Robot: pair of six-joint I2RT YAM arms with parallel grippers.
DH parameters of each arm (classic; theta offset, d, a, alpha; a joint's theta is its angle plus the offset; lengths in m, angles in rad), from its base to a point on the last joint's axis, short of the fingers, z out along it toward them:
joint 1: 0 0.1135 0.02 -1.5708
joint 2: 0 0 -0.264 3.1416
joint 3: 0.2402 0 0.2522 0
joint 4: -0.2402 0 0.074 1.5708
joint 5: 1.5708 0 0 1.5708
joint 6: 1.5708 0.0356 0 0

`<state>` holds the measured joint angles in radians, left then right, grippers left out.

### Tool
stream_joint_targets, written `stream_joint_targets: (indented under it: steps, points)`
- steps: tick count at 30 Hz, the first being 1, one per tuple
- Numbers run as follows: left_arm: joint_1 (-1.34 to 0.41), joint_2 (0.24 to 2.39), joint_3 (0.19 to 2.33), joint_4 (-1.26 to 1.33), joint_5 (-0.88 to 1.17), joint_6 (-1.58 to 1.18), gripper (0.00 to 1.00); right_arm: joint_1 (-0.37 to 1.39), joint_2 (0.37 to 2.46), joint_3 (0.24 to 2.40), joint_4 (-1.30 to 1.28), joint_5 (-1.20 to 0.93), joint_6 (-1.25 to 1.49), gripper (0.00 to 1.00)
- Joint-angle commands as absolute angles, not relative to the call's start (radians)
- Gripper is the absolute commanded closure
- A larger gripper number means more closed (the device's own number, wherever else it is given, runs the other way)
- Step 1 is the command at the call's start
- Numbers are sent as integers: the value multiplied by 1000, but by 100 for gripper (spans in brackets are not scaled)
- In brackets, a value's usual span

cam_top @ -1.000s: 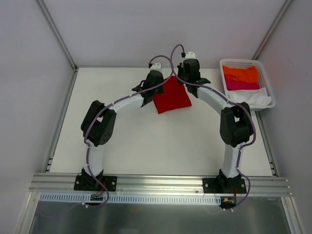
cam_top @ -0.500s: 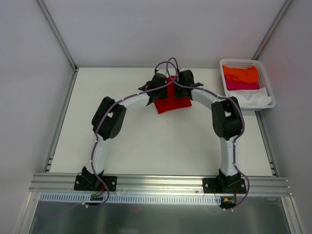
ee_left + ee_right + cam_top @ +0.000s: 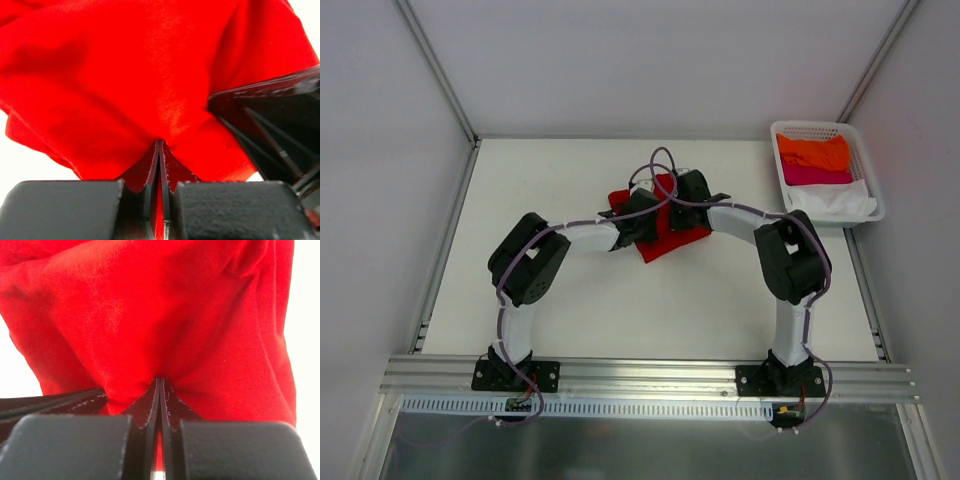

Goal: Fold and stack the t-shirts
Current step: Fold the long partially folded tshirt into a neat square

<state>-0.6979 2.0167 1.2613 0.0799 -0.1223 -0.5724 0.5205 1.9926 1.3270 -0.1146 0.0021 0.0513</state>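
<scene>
A deep red t-shirt (image 3: 672,240) lies bunched in the middle of the table, mostly covered by both gripper heads. My left gripper (image 3: 642,212) and my right gripper (image 3: 682,195) sit side by side on it, almost touching. In the left wrist view the left gripper (image 3: 160,144) is shut, with a fold of the red cloth (image 3: 125,75) pinched at its tips. The right gripper (image 3: 160,381) is likewise shut on a pinch of red cloth (image 3: 150,305). Orange (image 3: 813,152), magenta pink (image 3: 815,175) and white (image 3: 837,204) t-shirts lie in the basket.
The white lattice basket (image 3: 807,124) stands at the table's back right corner. White walls with metal posts close in the back and both sides. An aluminium rail (image 3: 650,372) carrying the arm bases runs along the near edge.
Both grippers have come back from the far side toward the table's middle, carrying the red shirt's edge with them. The flat red square is now folded over and bunched beneath them.
</scene>
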Motion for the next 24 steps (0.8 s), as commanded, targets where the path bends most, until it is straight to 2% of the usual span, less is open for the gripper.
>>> stream_joint_targets:
  steps: [1,10,14,16,17,19,22,23,24]
  points:
    - [-756,1953,1116,8,-167,-669,100,587,1922,1240,-170,41,103,99]
    - [-882,1774,882,8,-300,-758,100,779,1709,1003,-149,257,187,99]
    - [-887,1587,857,-40,-377,-746,100,828,1562,1054,-202,324,106,99]
    - [-887,1479,894,-75,-431,-701,100,828,1508,1145,-250,342,49,93]
    - [-885,1453,909,-84,-460,-683,93,828,1499,1173,-256,345,-4,91]
    - [-885,1408,957,-90,-544,-626,71,822,1494,1234,-255,348,-58,91]
    - [-861,1422,1044,-94,-551,-554,55,775,1526,1304,-308,293,-72,87]
    - [-820,1433,1069,-98,-510,-536,32,755,1557,1362,-369,275,-60,82]
    - [-786,1446,1093,-103,-447,-540,22,732,1572,1377,-389,250,-48,74]
